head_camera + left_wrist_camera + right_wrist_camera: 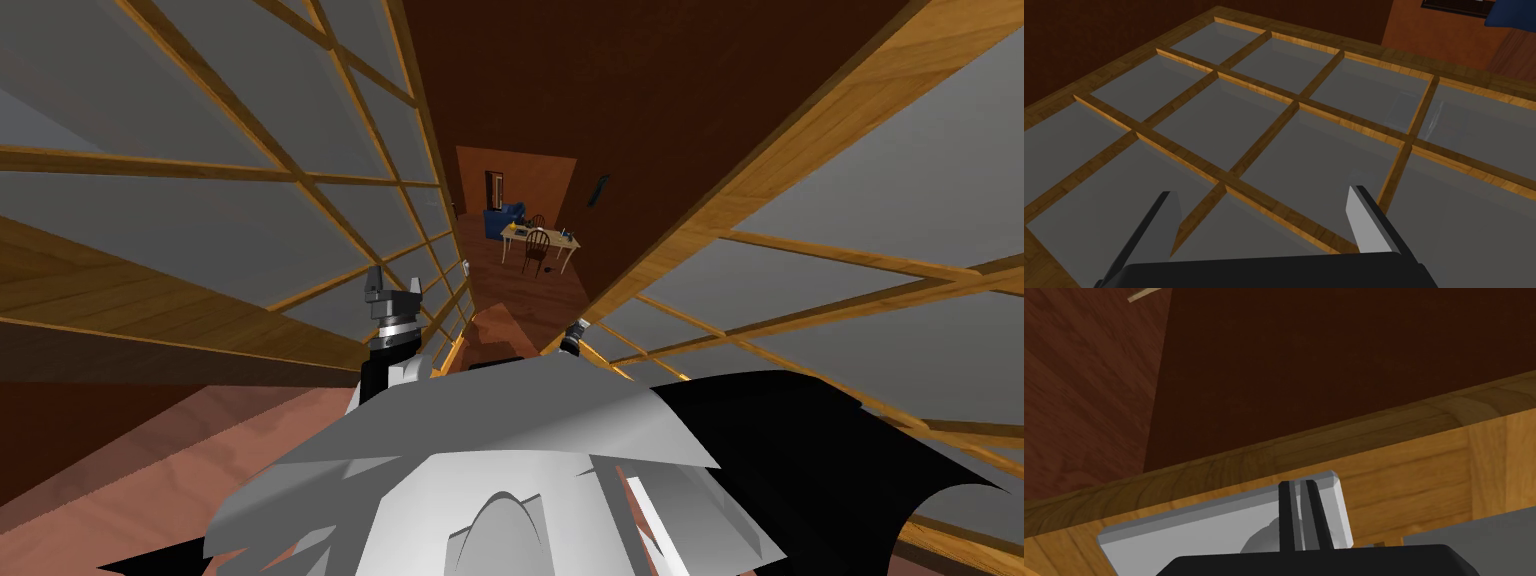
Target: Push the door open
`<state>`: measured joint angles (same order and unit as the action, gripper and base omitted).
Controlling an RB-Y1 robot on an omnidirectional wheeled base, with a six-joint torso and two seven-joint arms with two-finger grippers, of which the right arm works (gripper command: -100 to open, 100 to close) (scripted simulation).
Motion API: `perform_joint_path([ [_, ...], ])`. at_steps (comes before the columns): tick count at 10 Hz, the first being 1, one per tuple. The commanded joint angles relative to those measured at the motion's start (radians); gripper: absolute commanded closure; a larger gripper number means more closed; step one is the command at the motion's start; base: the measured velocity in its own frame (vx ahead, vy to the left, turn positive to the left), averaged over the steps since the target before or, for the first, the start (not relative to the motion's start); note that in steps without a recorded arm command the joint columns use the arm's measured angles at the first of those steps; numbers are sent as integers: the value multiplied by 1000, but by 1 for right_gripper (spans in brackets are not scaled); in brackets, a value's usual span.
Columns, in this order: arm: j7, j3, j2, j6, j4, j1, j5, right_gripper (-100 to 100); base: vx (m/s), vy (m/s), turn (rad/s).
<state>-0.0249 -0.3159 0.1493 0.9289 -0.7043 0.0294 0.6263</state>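
Observation:
Two wood-framed doors with grey glass panes flank me, the left door [200,230] and the right door [860,260], with a narrow gap between them. My right gripper [577,328] is at the right door's near edge. In the right wrist view its fingers [1299,508] are shut together, tips against a light grey plate [1224,523] on the door's wooden stile [1414,458]. My left gripper [385,285] is raised beside the left door. It stands open [1264,215] over that door's panes and wooden bars [1259,145], holding nothing.
Through the gap lies a room with a reddish wood floor, a light table [540,240], wooden chairs [536,248] and a blue object [503,220] against an orange wall. A dark brown wall [600,90] rises above the gap. A small pale fitting [466,266] sits on the left door.

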Motion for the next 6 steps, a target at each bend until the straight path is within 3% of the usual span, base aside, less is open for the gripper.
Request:
perform_joint_path([
  [1,36,0,-4,0,-1,-3,4,-100,26,-4,22],
  [6,178,-2,-19,0,-4,-13,18,-100,-39,27,-22],
])
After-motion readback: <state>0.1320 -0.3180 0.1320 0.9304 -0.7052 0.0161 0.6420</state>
